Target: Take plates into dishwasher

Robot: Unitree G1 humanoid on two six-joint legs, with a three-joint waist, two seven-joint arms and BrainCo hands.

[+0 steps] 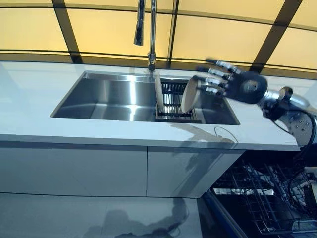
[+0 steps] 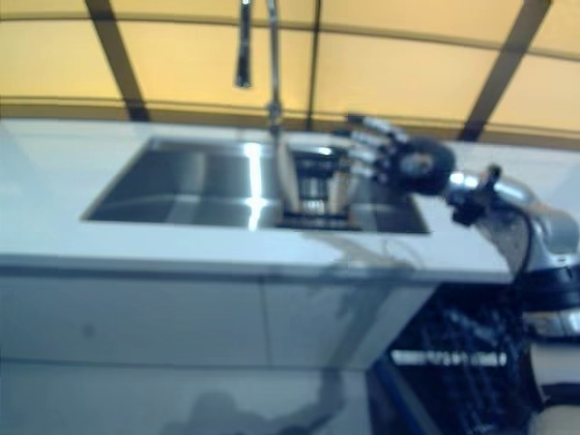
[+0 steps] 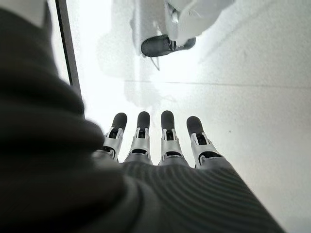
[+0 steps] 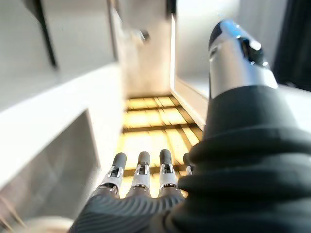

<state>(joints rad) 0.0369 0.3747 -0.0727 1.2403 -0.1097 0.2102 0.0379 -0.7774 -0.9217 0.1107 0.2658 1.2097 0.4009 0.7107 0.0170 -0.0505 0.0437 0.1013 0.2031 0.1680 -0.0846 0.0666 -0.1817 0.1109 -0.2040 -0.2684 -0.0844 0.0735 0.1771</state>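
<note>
No legible print. Your right hand (image 1: 237, 84) — fingers spread, beside tan plate (image 1: 189, 95) in sink (image 1: 109, 96) rack (image 1: 173, 101). Left hand (image 3: 160, 145) — wrist view only, fingers straight.

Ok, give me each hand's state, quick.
Left hand: open, fingers straight, holding nothing.
Right hand: open, fingers spread next to the plate in the sink rack, not gripping it.

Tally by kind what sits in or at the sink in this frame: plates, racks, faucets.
Plates: 2, a white one and a beige one, both on edge in the rack
Racks: 1, dark wire, inside the sink
Faucets: 1
Total: 4
</note>
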